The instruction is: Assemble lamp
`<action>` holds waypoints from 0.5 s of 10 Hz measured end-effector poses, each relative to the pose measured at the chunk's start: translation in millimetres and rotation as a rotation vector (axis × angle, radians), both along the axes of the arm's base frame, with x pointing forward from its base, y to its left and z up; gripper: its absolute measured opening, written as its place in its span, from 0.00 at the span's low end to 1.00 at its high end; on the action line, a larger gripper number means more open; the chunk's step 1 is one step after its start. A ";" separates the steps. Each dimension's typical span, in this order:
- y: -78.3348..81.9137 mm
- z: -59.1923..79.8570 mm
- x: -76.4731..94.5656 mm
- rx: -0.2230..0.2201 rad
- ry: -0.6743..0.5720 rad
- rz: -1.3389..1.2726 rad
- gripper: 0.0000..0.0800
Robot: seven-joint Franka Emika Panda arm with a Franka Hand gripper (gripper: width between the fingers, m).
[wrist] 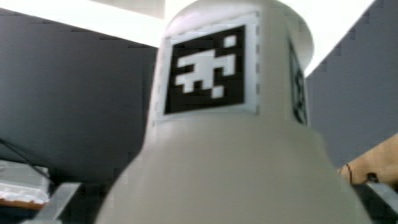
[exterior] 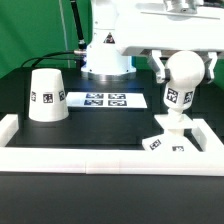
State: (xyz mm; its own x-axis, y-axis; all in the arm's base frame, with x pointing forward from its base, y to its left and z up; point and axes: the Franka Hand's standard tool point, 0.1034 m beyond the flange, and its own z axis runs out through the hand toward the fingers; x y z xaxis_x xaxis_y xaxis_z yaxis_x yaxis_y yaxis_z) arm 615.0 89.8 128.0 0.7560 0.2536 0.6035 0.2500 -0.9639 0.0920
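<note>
Black desk fills the scene, with white rails along its edges. At the back stands the white robot arm, and the marker board lies flat in front of it. The shade stands alone toward the exterior view's left, wide end down. Toward the exterior view's right, the bulb stands upright, its stem on the small base. The pincer grips the bulb's round top, one finger on each side. The wrist view shows the bulb's tag up close.

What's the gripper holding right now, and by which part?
The gripper grips the bulb at its ball top, one finger on each side; the stem stands on the base.
</note>
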 end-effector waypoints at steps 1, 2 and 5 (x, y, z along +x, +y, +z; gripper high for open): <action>2.2 0.1 -0.6 0.001 0.012 0.004 0.72; 1.9 1.4 0.1 0.001 0.009 0.004 0.72; 0.3 -10.0 -2.5 -0.003 0.000 0.002 0.72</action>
